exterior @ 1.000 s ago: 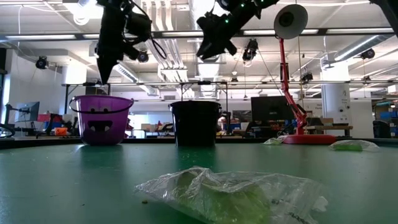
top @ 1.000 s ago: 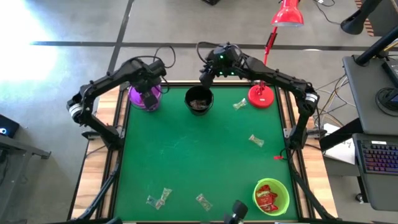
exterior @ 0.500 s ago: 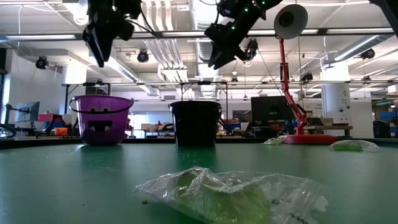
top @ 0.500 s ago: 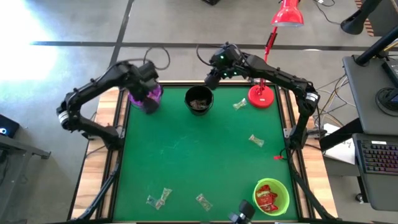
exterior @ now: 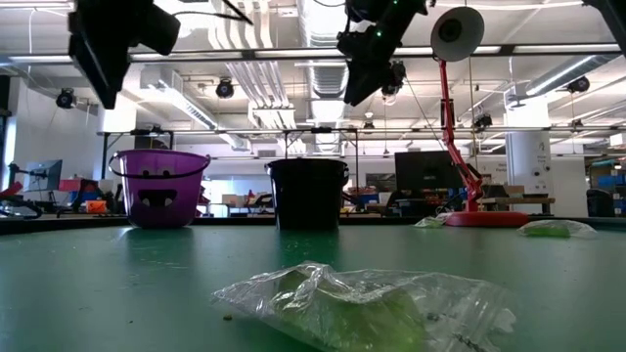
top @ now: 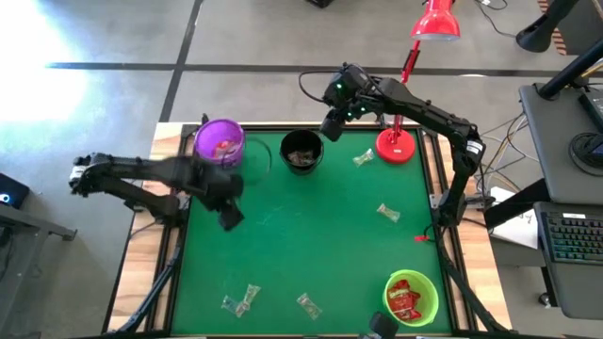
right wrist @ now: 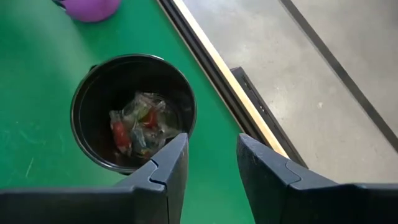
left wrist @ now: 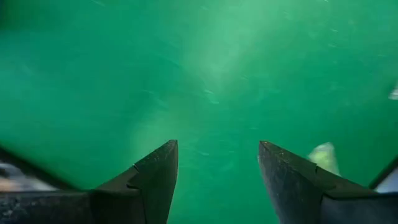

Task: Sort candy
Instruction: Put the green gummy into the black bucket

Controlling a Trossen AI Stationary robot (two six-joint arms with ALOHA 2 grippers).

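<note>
Candy lies scattered on the green table: clear greenish pieces at the far right (top: 363,158), right (top: 387,213) and near edge (top: 240,301). The purple bowl (top: 220,141), black bowl (top: 301,151) and green bowl (top: 411,297) each hold candy. My left gripper (top: 226,207) hangs open over bare table on the near side of the purple bowl, pointing down, nothing between its fingers (left wrist: 217,146). My right gripper (top: 330,127) is open and empty, high beside the black bowl's far right rim (right wrist: 186,102).
A red desk lamp stands with its base (top: 396,144) at the far right corner. One clear candy (exterior: 362,308) lies close to the low camera. Black rails (top: 179,235) frame the table. The middle of the green surface (top: 301,235) is bare.
My left gripper has swung quickly from above the purple bowl toward the table's near edge, staying high and turning as it went. My right gripper has drifted slightly right from over the black bowl and tipped.
</note>
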